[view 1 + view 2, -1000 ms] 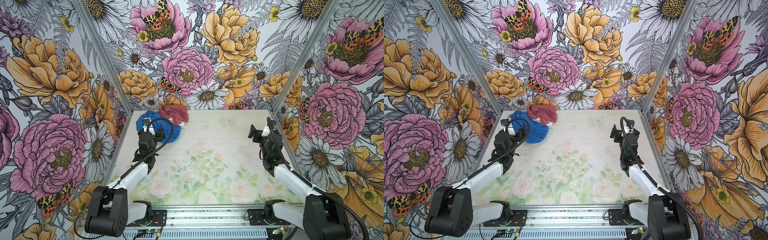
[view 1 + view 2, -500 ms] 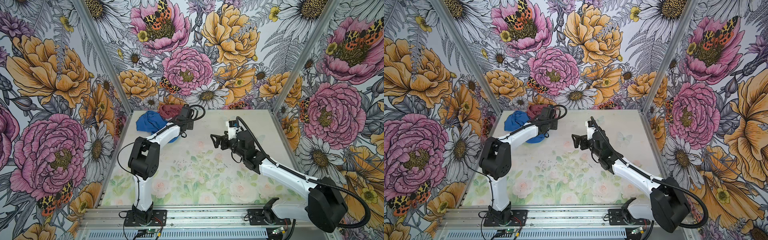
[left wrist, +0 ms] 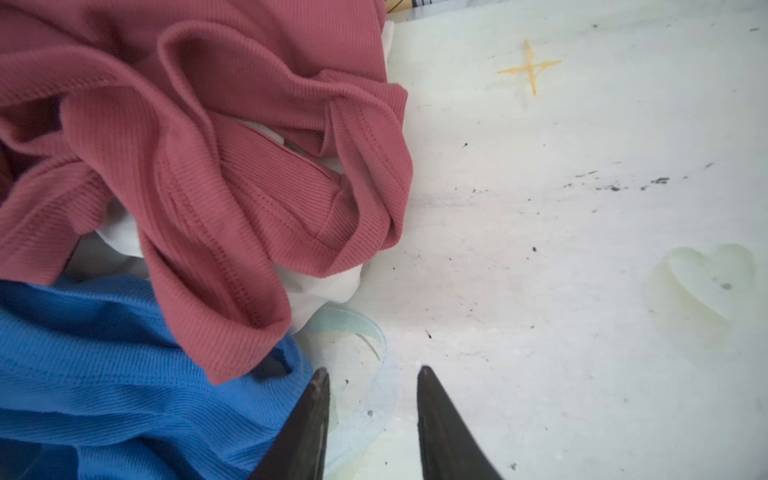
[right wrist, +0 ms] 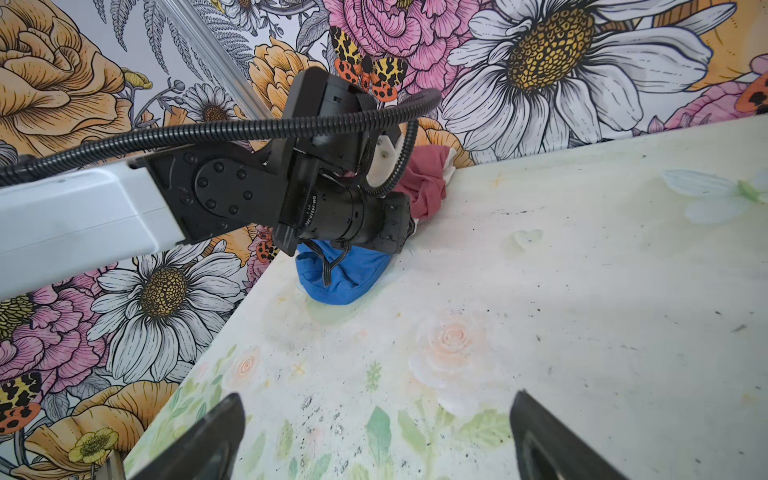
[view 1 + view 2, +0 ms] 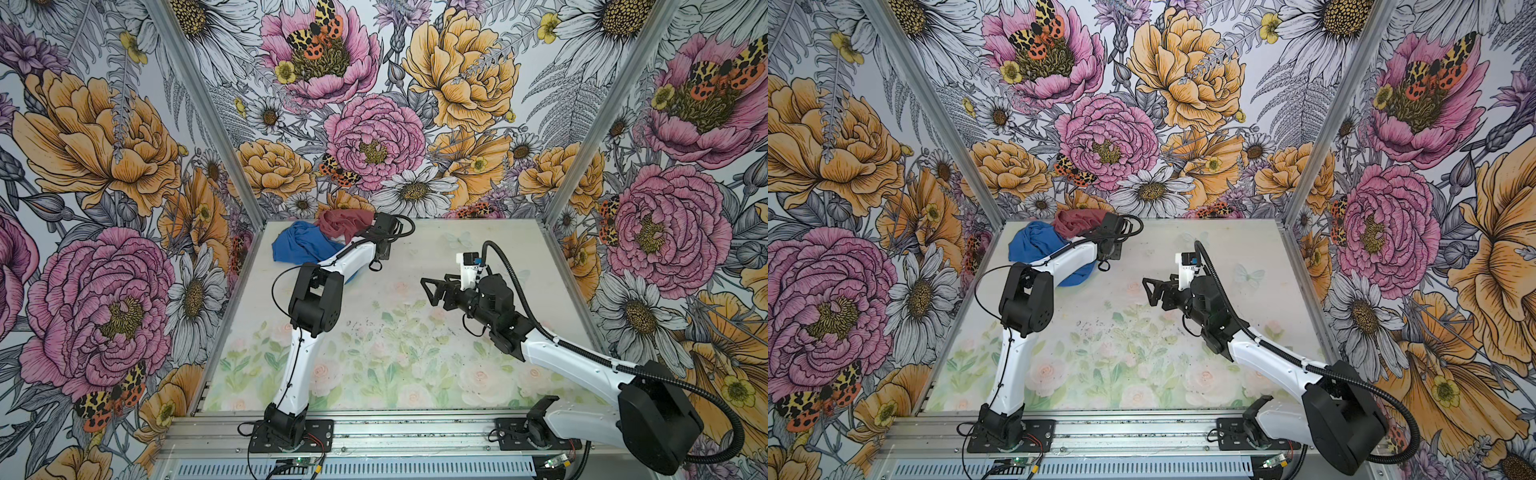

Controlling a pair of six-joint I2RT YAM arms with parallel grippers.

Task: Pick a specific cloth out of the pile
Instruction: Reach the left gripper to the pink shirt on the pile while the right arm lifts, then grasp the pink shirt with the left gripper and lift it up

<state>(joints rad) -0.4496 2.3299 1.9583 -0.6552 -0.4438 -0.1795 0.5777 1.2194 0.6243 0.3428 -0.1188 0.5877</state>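
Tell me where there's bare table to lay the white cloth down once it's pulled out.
Bare: the table from the pile across to the right wall, and the near half between the arms. Crowded: the far-left corner, with the pile and the left gripper.

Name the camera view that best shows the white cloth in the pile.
The left wrist view: the white cloth shows close up, peeking from under the red cloth. The right wrist view shows only a white sliver; both top views show a speck at most.
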